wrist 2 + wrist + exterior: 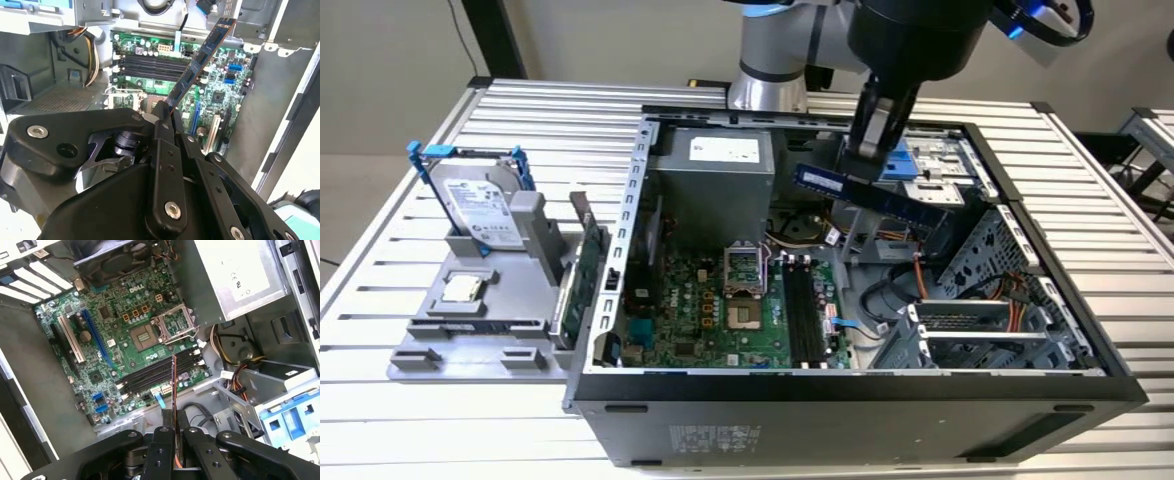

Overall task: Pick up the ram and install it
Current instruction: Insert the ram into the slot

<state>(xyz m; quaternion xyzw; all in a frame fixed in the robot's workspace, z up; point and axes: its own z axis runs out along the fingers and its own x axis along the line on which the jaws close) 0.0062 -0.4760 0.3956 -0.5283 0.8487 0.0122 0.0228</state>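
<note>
Slatted metal surface (440,430), seen from above. Near its edge at the exterior view's left, a grey plastic parts stand (467,345) props a silver boxy hard drive (478,205) and a green expansion card (591,262) upright, I judge so that each can be gripped from above.

In the middle of the surface lies an open black and grey computer case (854,385) with its side off, so the green motherboard (707,310) faces up. The long black memory slots (803,312) on it look unfilled.

Toward the surface's far edge, at the exterior view's right of those slots, my black end effector (858,168) hangs above the case interior, fingers closed tight on the long, narrow blue ram (887,197) stick. The ram is in the air, tilted and well clear of the slots.

In the second wrist view, the ram (197,62) slants out from the end effector (162,112) over the motherboard (220,90). I judge the grip is near the middle to leave both ends of the stick free for a slot.
</note>
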